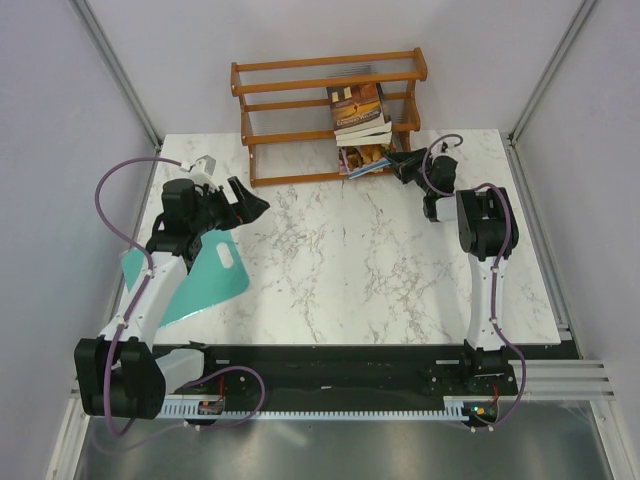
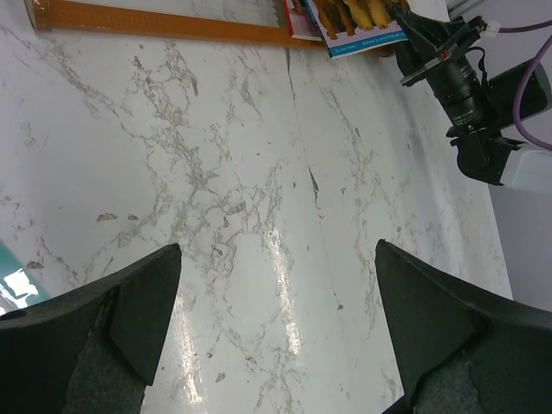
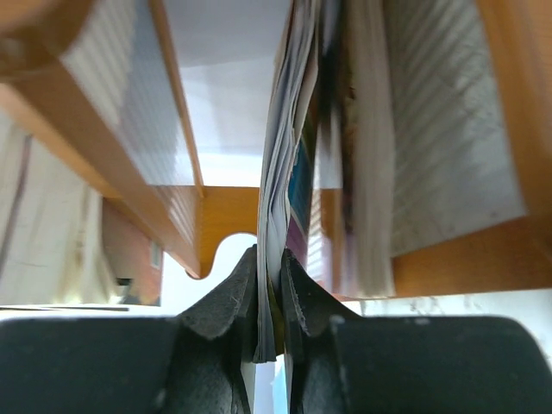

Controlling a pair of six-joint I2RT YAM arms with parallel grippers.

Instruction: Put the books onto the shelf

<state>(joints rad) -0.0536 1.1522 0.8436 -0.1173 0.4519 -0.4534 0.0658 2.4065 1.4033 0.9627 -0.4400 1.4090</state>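
Though vague overhead, book [image 3: 278,172] (right tool [image 3: 269,297])

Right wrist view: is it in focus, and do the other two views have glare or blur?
Right wrist: shelf rails and book pages soft, too close to the lens; bright white backlight behind. Left wrist: glare streaks on the marble table, otherwise sharp. Top external: even light, sharp, faint shadows only.

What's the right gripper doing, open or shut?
Shut on the book: in the wrist view the right gripper clamps its thin edge, right at the shelf.
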